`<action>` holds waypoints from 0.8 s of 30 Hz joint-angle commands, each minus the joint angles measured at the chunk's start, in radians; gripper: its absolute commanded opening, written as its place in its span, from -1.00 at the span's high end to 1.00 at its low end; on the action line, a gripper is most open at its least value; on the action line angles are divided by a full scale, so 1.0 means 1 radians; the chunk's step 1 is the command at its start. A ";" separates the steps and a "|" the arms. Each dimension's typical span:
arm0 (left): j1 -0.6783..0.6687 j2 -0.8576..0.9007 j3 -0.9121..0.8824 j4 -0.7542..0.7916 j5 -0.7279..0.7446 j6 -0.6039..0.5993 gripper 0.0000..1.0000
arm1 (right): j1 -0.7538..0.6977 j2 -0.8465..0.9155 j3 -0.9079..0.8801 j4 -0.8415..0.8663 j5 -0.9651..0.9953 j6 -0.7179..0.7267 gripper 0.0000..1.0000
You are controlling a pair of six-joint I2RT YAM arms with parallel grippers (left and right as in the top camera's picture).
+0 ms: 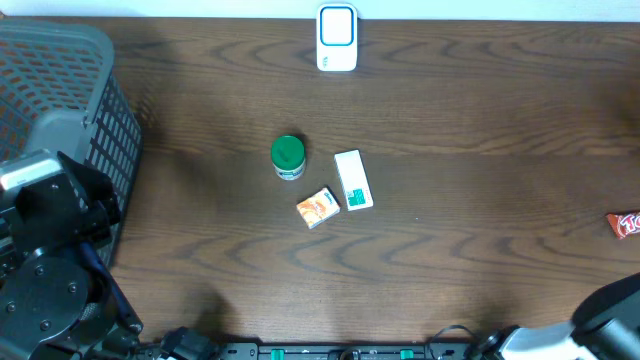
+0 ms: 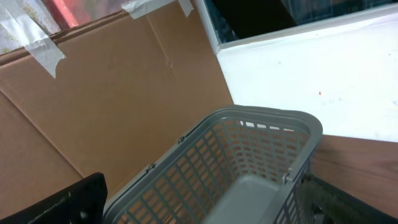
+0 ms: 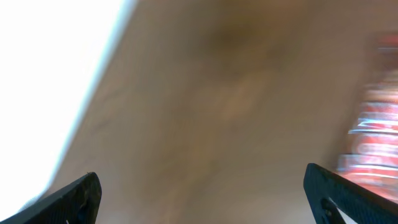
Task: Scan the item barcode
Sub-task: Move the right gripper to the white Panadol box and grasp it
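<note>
Seemingly nothing is scanned yet: left gripper (image 2: 205, 186) and right gripper (image 3: 200, 174) both gape empty. Green-lidded jar (image 1: 288, 155), white box (image 1: 352, 180) and orange box (image 1: 318, 207) lie mid-table, a red packet (image 1: 625, 224) at three o'clock, the scanner (image 1: 337, 38) at twelve o'clock; picking and presenting remain.

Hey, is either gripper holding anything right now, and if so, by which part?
Nothing is held. The right gripper has its fingers wide apart with nothing between them, and the left gripper is open above the gray basket.
</note>
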 commanded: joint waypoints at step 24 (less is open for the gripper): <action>0.003 -0.004 -0.002 0.002 -0.009 -0.010 -0.96 | 1.117 0.315 0.005 -0.086 0.165 -0.158 -0.98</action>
